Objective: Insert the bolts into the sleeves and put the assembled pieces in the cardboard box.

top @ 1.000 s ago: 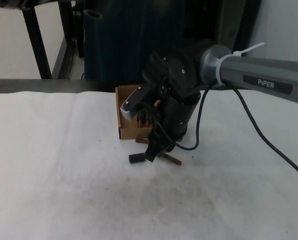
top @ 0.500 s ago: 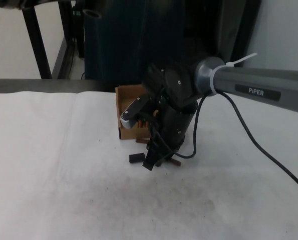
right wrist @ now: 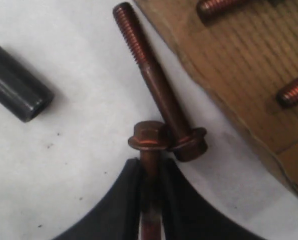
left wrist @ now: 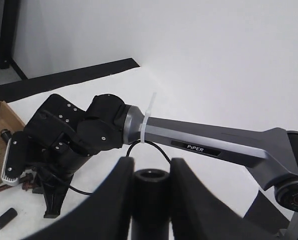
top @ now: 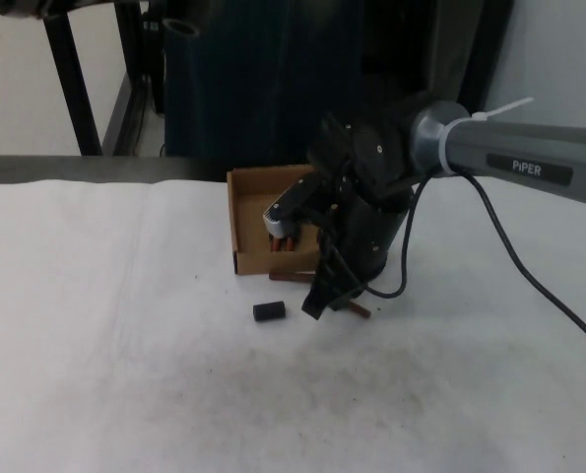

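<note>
right gripper (right wrist: 150, 170) clamps copper-coloured flanged bolt (right wrist: 147, 141), head touching second copper bolt (right wrist: 156, 85) beside brown cardboard box (right wrist: 249, 65) | left gripper (left wrist: 150, 167) grips black cylindrical sleeve (left wrist: 150, 200) | loose black sleeve (right wrist: 18, 82) lies near on white cloth (right wrist: 88, 165)

The right end effector (right wrist: 150, 165) hides most of the gripped bolt (right wrist: 146, 141).

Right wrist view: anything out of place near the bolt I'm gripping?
Yes. The head of the gripped bolt appears to touch the head of a loose bolt lying on the cloth beside the box; lifting may nudge it. The sleeve lies apart.
</note>
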Controlling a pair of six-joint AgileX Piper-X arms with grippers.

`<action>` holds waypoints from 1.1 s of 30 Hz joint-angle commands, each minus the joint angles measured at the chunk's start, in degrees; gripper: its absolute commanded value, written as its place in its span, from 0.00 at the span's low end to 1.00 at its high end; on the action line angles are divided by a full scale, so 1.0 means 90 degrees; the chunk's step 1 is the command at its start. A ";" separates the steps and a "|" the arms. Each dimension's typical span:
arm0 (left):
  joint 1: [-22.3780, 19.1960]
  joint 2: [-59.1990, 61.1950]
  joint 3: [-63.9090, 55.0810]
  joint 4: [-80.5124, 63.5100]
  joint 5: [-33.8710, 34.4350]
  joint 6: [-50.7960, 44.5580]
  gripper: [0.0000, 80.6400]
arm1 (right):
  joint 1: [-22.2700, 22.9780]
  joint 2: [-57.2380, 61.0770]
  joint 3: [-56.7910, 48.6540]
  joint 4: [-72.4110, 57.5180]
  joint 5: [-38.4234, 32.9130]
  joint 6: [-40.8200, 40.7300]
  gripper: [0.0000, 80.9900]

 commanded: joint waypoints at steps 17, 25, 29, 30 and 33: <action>0.0011 -0.0432 -0.0035 -0.0031 -0.0545 0.0647 0.01 | 0.0314 -0.2360 -0.0029 0.0125 -0.0954 0.2164 0.00; 0.0011 -0.0448 -0.0035 0.0356 -0.0934 0.0565 0.01 | 0.0332 -0.3807 0.0003 0.0139 -0.0971 0.2859 0.00; -0.0009 -0.0448 0.0066 0.0192 -0.1005 0.0553 0.01 | 0.0332 -0.4499 0.0156 0.0144 -0.0920 0.2876 0.00; -0.0021 -0.0470 0.0158 0.0147 -0.1002 0.0414 0.01 | 0.0332 -0.4657 0.0224 0.0154 -0.0894 0.2905 0.00; -0.0083 -0.0491 0.0564 0.0103 -0.1002 -0.0073 0.01 | 0.0314 -0.5116 0.0473 0.0127 -0.0897 0.2986 0.00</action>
